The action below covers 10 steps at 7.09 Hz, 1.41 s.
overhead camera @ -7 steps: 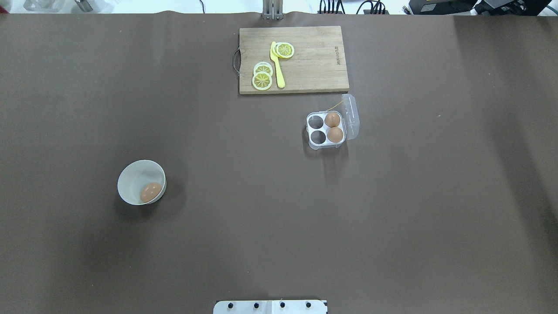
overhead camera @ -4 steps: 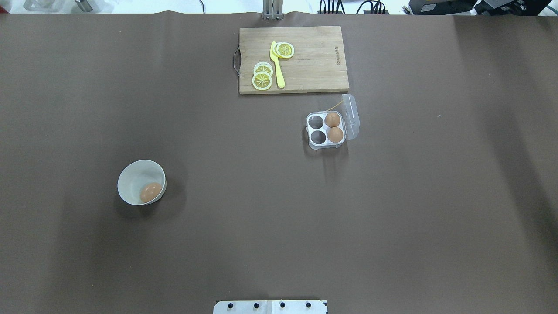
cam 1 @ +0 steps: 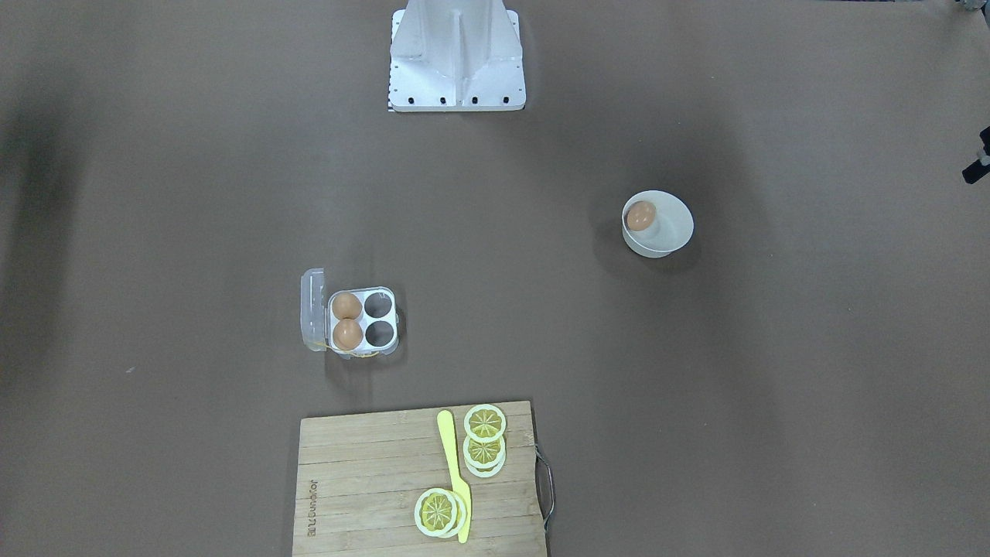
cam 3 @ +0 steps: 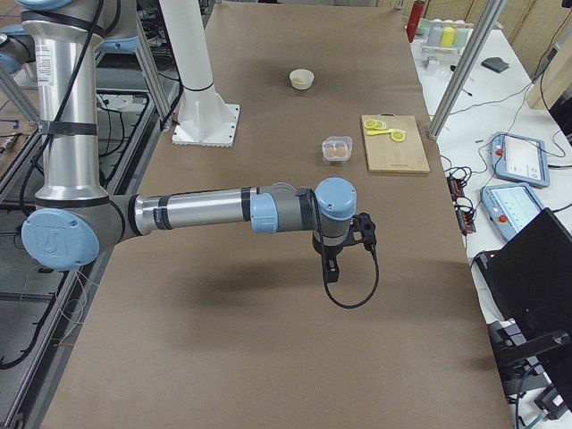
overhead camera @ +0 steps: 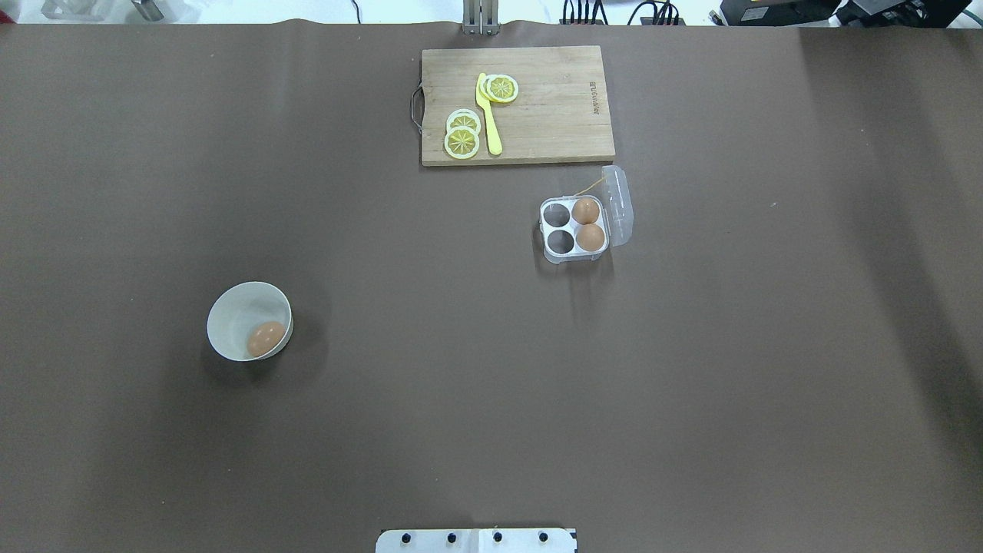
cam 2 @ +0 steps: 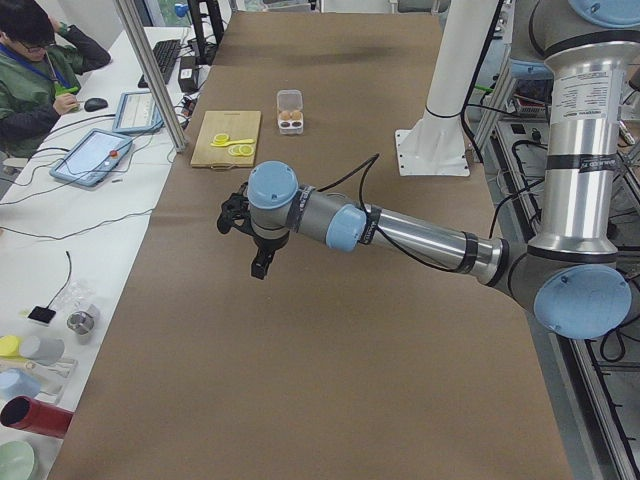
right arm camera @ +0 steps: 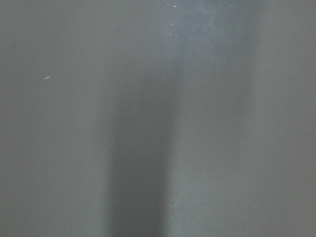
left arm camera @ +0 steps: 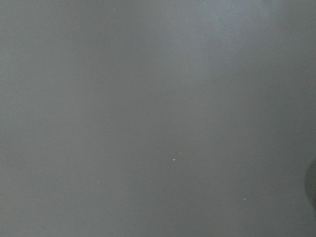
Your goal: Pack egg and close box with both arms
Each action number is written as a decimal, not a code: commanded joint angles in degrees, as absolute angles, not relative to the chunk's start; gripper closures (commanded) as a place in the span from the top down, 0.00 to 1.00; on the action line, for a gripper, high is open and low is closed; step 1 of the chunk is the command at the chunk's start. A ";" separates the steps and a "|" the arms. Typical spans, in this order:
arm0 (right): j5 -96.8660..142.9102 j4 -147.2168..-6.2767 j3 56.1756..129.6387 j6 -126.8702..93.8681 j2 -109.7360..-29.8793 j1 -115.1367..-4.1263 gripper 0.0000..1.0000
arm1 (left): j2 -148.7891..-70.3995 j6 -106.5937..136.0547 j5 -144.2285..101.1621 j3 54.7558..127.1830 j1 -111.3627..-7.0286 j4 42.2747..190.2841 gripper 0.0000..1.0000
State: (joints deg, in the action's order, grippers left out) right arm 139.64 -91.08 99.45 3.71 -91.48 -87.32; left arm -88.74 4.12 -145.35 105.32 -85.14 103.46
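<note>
One orange-brown egg lies in a round white bowl at the table's left; it also shows in the front view. The box stands right of centre with its clear lid open to the right. Two more eggs fill its right cells; the two left cells are empty. Both grippers are outside the overhead view; the left one's tip shows at the front view's right edge. The left gripper and right gripper hang over bare table in the side views, but I cannot tell whether they are open. Both wrist views show only table surface.
A wooden cutting board with lemon slices and a yellow knife lies behind the box. The white stand is at the robot's edge. An operator sits at a side desk.
</note>
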 commanded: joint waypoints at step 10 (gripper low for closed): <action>139.93 -84.81 104.04 -13.47 -91.76 -82.46 1.00 | -93.41 22.89 -136.76 105.90 -69.11 111.18 0.98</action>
